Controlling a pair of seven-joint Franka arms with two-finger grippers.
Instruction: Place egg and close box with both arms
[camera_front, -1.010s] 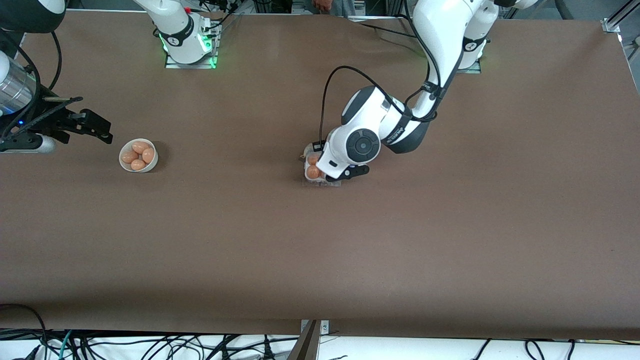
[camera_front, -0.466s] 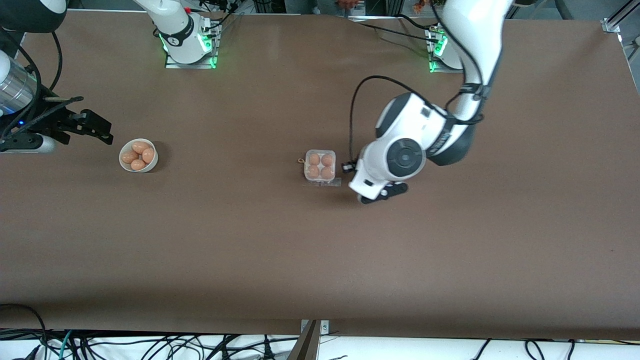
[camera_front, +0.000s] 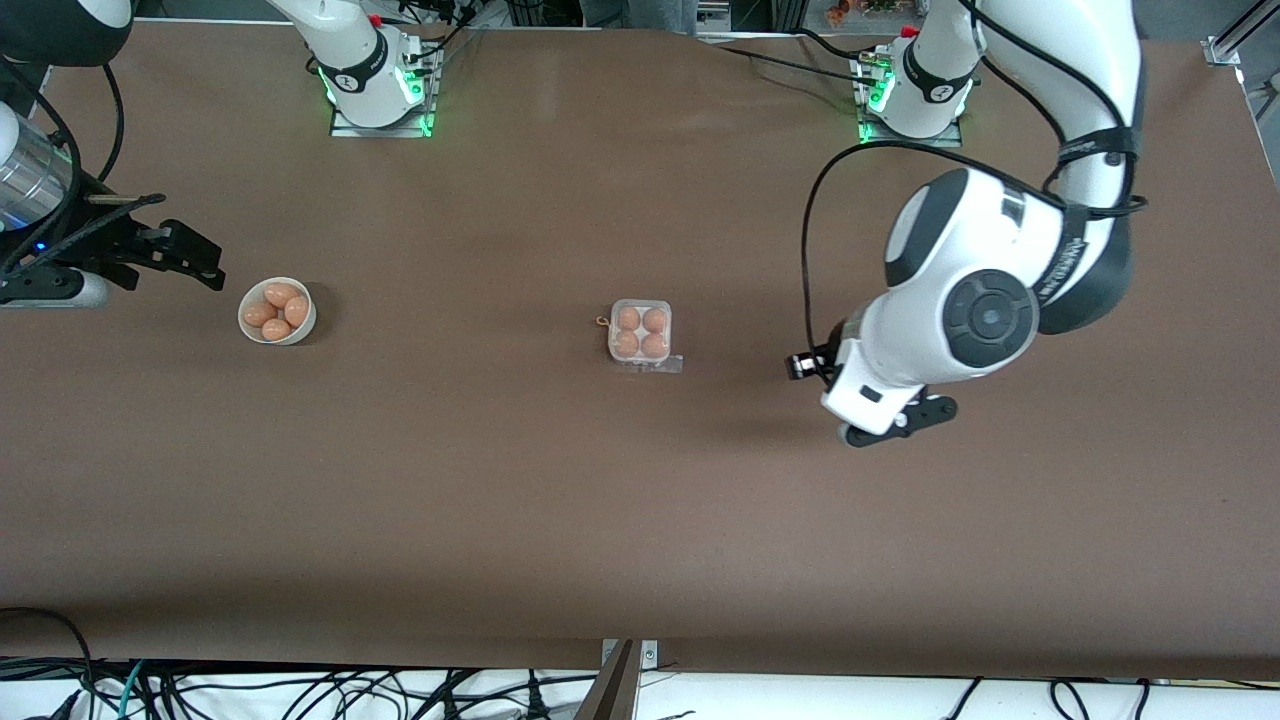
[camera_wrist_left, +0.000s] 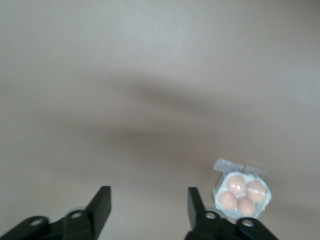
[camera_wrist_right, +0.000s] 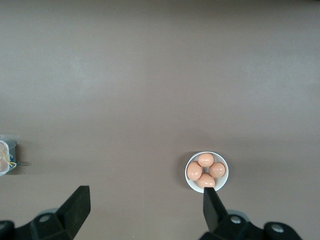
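Both grippers spread: left gripper (camera_wrist_left: 149, 206), right gripper (camera_wrist_right: 146, 206); box (camera_front: 640, 333) apparently closed.

Left claw (camera_wrist_left: 149, 209) off the box (camera_front: 640, 334), now parted, over bare table (camera_front: 700, 500) toward left arm's end.

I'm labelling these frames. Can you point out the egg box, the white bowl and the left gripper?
box (camera_front: 640, 333): front view, middle of its see-through lid.
white bowl (camera_front: 249, 331): front view, its rim.
left gripper (camera_wrist_left: 149, 204): left wrist view, midway between its fingertips.
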